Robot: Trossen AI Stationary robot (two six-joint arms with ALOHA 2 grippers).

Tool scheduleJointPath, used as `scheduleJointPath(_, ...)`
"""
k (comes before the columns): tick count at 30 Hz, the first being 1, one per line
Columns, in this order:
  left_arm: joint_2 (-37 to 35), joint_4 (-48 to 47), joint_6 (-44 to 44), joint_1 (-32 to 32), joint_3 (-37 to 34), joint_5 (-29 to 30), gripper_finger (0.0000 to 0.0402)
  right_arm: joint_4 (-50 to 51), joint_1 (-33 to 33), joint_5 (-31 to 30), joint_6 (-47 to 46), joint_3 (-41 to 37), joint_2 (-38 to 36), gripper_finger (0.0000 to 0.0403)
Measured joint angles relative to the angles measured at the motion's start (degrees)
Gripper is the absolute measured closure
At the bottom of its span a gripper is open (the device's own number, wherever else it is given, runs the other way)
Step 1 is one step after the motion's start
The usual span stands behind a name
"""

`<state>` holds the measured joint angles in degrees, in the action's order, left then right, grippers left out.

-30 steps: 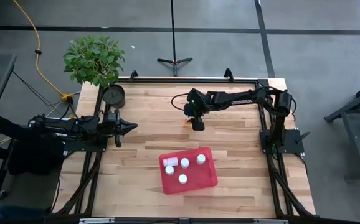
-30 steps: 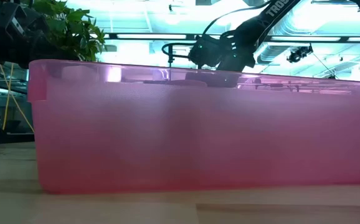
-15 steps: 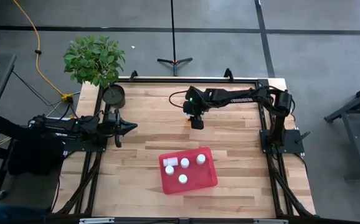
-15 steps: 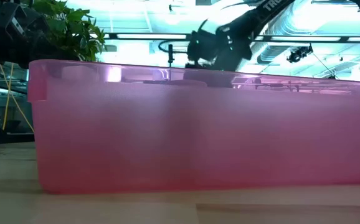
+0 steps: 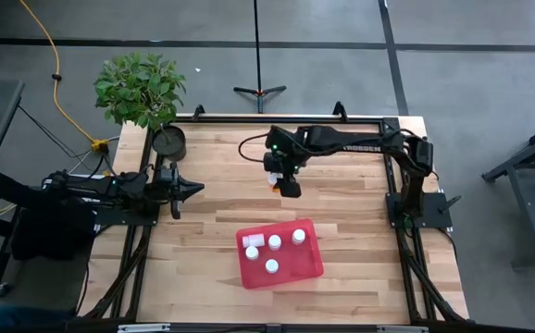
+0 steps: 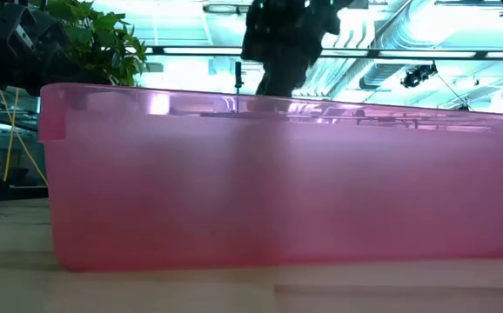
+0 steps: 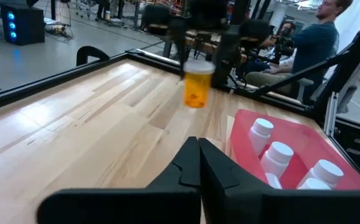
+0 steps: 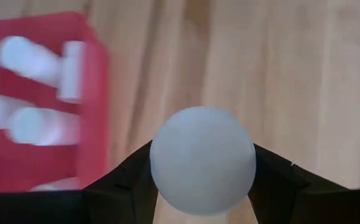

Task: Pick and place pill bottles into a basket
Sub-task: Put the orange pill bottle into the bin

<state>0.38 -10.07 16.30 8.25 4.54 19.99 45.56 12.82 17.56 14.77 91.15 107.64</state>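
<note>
My right gripper (image 5: 282, 184) is over the middle of the table, beyond the basket's far side, shut on the amber-orange pill bottle (image 7: 196, 89). The bottle's white cap (image 8: 202, 167) shows in the middle of the right wrist view. The red basket (image 5: 279, 252) stands near the table's front edge, and several white pill bottles (image 5: 274, 241) rest in it on its floor. It also shows in the left wrist view (image 7: 292, 140) and fills the low view (image 6: 278, 174). My left gripper (image 5: 196, 189) waits shut at the table's left side. My right gripper pinches the amber bottle at its white cap (image 8: 167, 186) between its two fingers (image 8: 273, 180), one on each side. The fingers come from above, pointing down. The bottle hangs upright below them, its amber body (image 7: 195, 96) clear of the table.
A black round pot (image 5: 168, 141) with a green plant (image 5: 140, 86) beside it stands at the far left corner. Bare wood lies between the gripper and the basket. A person (image 7: 317, 43) sits beyond the table.
My right gripper has gone up and a little toward the table's left edge, carrying the amber bottle with it.
</note>
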Motion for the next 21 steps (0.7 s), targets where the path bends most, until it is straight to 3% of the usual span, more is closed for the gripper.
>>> scheduleJointPath(5,0.02,0.00,-0.74,0.01,0.00,-0.04,0.0380,1.29,-4.01,-0.59,-2.16,1.03,-2.86,0.0216)
scheduleJointPath(10,0.02,0.00,-0.07,0.00,0.00,-0.04,0.0348,4.17,-8.02,-2.92,-4.55,0.88,-7.01,0.0216)
scheduleJointPath(16,0.02,-0.02,-0.43,0.02,0.00,-0.04,0.0381,6.39,-13.85,-7.30,-5.31,0.88,-9.81,0.0216)
scheduleJointPath(21,0.02,-0.02,-0.06,0.00,0.00,0.07,0.0367,5.04,-17.84,-8.24,-7.52,-0.31,-9.82,0.0216)
